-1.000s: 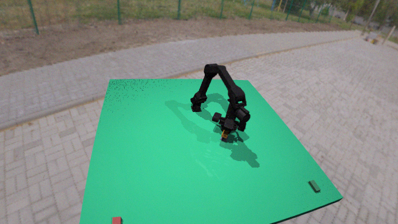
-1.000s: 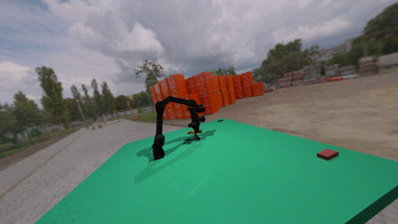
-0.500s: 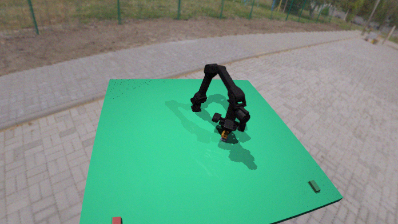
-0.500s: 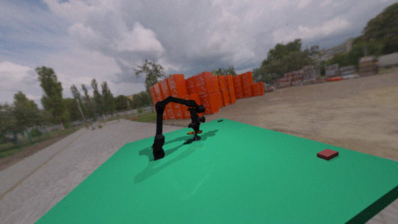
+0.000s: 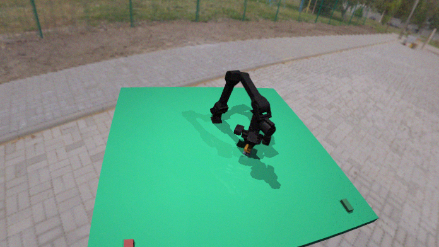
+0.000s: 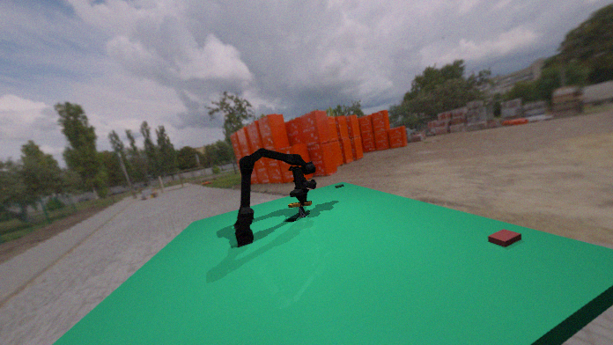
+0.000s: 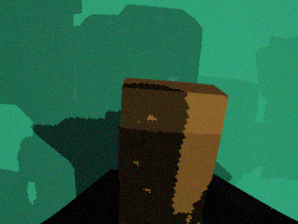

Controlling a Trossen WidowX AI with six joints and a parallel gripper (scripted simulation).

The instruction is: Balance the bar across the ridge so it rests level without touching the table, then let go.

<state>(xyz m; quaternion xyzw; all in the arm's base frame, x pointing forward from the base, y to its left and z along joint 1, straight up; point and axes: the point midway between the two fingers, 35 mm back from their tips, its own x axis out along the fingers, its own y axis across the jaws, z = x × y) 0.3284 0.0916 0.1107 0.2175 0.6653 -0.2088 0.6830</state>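
My gripper (image 5: 248,146) (image 6: 300,202) (image 7: 161,181) points down and is shut on the orange-brown bar (image 5: 247,149) (image 6: 292,205) (image 7: 202,150), with a dark finger on each side of it in the wrist view. The bar looks near level in the exterior view and is off the green table. The ridge (image 5: 246,154) (image 6: 302,213) is a small dark purplish piece on the table just under the bar. Whether the bar touches it I cannot tell. The ridge is hidden behind the bar in the wrist view.
The green table (image 5: 164,164) (image 6: 374,273) carries a flat red block (image 5: 128,242) (image 6: 505,238) near one edge. A dark green-grey block (image 5: 346,205) (image 6: 339,186) lies near another corner. Both are far from the gripper. The arm's shadows fall around the ridge.
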